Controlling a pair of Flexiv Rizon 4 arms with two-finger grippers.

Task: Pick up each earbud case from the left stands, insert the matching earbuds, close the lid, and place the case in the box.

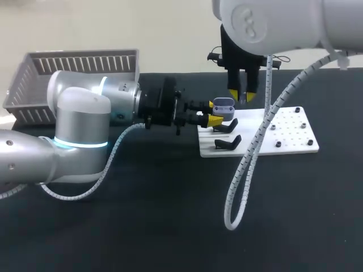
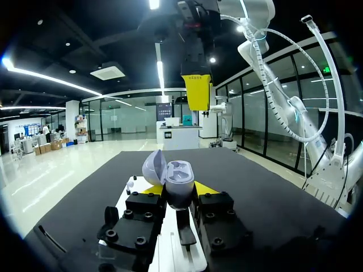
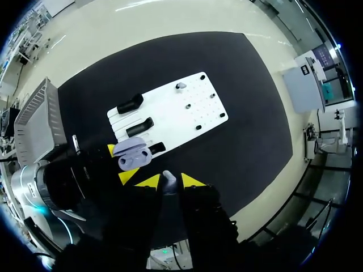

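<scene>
Right arm [image 1: 283, 22], nearest, is cut off at top right. Right hand [image 1: 241, 96] pinches 1 earbud [image 3: 169, 180], too small to see in head view. Left hand [image 1: 214, 112], centre, clamps 1 open case [image 1: 224, 104]. 3 stands [image 3: 139, 126] on 1 white board [image 1: 295, 136]; head view shows only 2. 1 box [image 1: 34, 93] upper left on bench [image 1: 142, 215].

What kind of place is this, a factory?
More likely a robot practice bench: a black table with a white board of stands, a grey box, and the left gripper shut on an open earbud case.
</scene>
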